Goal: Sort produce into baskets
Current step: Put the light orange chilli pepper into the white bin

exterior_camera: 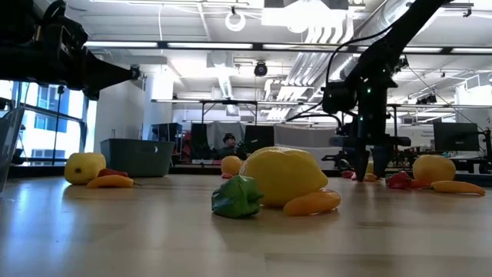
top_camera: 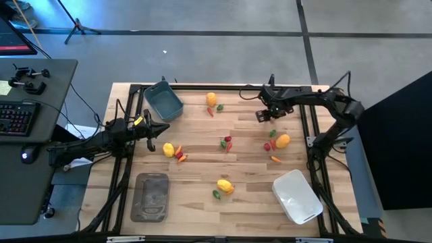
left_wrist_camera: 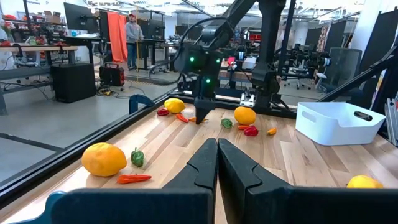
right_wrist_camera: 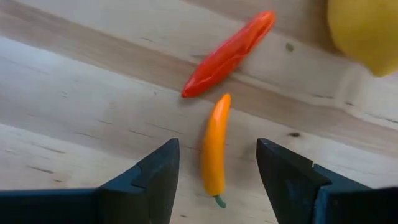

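Right gripper low in its own wrist view, fingers apart and gripping nothing. Thin orange pepper flat on the wood right between the two fingers, touching neither. Red pepper just past it, slanting toward the upper right. Piece of a yellow lemon in the top right corner.

From above, same gripper in the upper right part of the wooden table, pointing down. Left gripper left of middle, fingers pressed together, nothing between them; tips meeting in the middle of its own wrist view.

Blue-grey tub at upper left of the table, close above the left gripper. Grey tray at lower left. White tub at lower right. Nothing seen inside any of the three.

Produce in little heaps on the wood:
- yellow, red and green pieces top middle
- yellow and red pieces just below the left gripper
- red and green bits in the middle
- orange round with red and green at right
- yellow and green pieces bottom middle
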